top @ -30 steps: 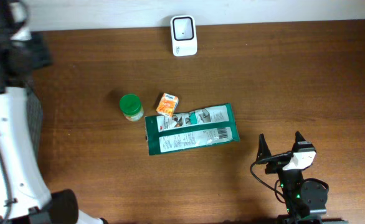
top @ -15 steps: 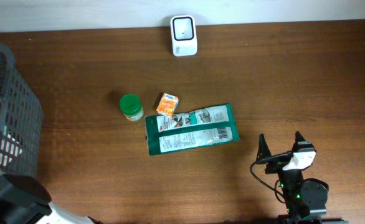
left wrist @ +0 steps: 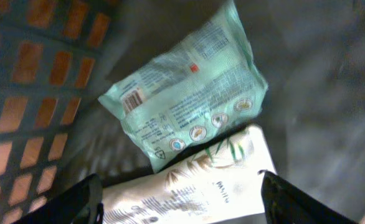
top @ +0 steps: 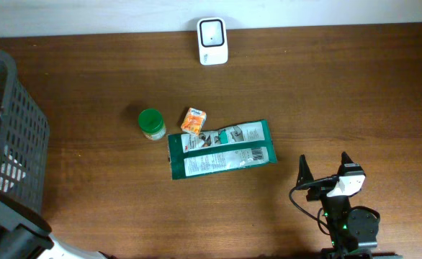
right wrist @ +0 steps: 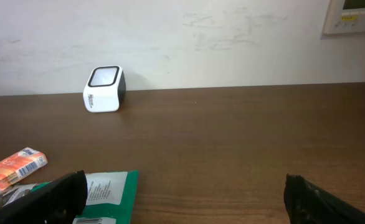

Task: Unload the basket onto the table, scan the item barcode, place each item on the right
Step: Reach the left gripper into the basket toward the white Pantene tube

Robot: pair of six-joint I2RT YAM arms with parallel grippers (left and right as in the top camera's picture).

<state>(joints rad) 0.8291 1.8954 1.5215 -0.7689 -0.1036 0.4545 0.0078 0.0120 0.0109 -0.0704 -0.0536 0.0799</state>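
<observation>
Your tabletop point(top: 355, 86) is dark wood against a white wall point(right wrist: 232, 43). The white scanner point(top: 212, 41) stands at its far edge; the green pouch point(top: 222, 149) lies mid-tabletop, barcode up. Your left end effector point(left wrist: 182, 202) hangs spread over a pale green pack point(left wrist: 182, 93) in the grey basket point(top: 16, 137); your right end effector point(right wrist: 185, 199) is spread too. Labels are too small to read.

The right gripper point(top: 324, 164) has two black, pointed fingers point(top: 302, 167) on a black body. Behind them sit a white block point(top: 348, 184), a thin looping black cable point(top: 295, 198) and a small green light point(top: 344, 226). At lower left, the left arm point(top: 9, 232) shows dark grey housing edged in white.
</observation>
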